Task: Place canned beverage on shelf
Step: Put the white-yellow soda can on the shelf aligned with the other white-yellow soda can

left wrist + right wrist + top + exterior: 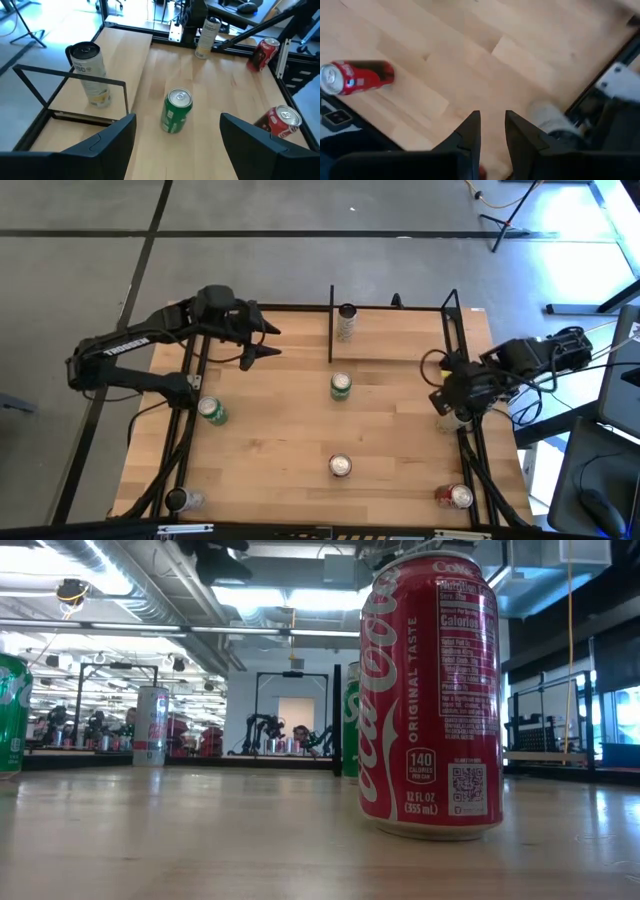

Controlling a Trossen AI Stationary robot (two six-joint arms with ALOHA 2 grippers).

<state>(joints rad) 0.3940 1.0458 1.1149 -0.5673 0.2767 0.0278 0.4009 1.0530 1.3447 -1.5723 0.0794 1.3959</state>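
The left hand (pixel 262 343) hung wide open and empty above the bench (pixel 270 445), near the shelf (pixel 400 345) holding one pale can (pixel 346 321), a green can (pixel 341 386) just before it, while the right hand (pixel 447 402), fingers narrow, waited at the bench's right edge.

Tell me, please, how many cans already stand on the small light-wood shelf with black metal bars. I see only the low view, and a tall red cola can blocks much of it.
Observer: One. A pale cylindrical can with a dark top stands at one end of the shelf, the end nearer the left arm.
Operator: Is the left gripper holding a can?
Observer: No. The left gripper is open and empty, and it hovers just outside that end of the shelf.
Operator: And the right arm?
Observer: The right gripper waits above the table's right edge, away from the shelf board.
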